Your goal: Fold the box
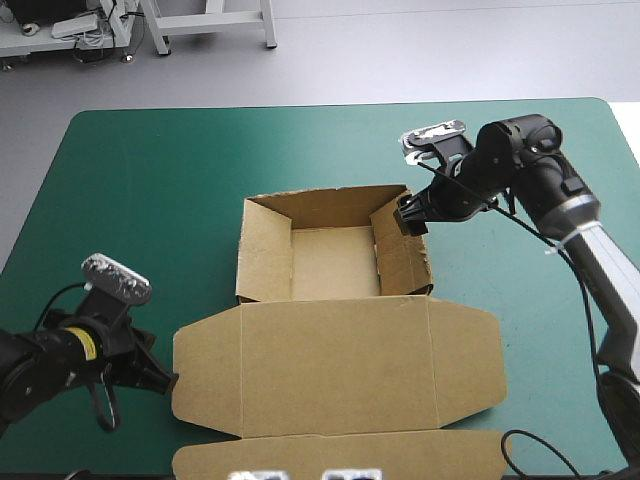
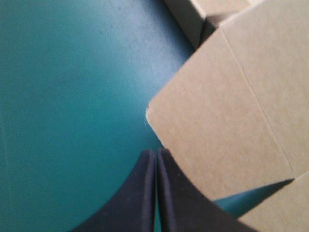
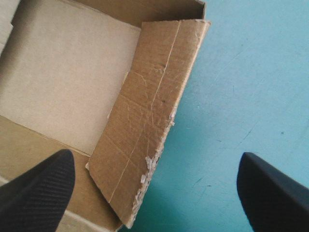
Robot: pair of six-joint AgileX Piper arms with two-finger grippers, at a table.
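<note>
Sitting about the middle of the teal-green cover (image 1: 140,190), the box (image 1: 335,360) is an open tray with its lid laid flat. The tray forms the box's far part, with its walls raised. The lid spreads from the tray's near wall toward the near edge of the table, with a rounded flap out to each side and a long strip along its near end. All the board in view is plain brown, inside and out.

The right gripper (image 1: 410,215) is at the tray's far right corner, spread wide. In the right wrist view its two black fingers (image 3: 41,188) stand far apart, one over the inside of the box and the other over the cover outside it. The tray's right wall lies between them. That wall leans rather than standing square, its free edge frayed and torn, with creases scratched across its face. Neither finger touches the wall.

The left gripper (image 1: 170,382) is raised over the cover at the lid's left flap. Its fingers are pressed together into one point, above the flap's rounded corner, and nothing is gripped between them
</note>
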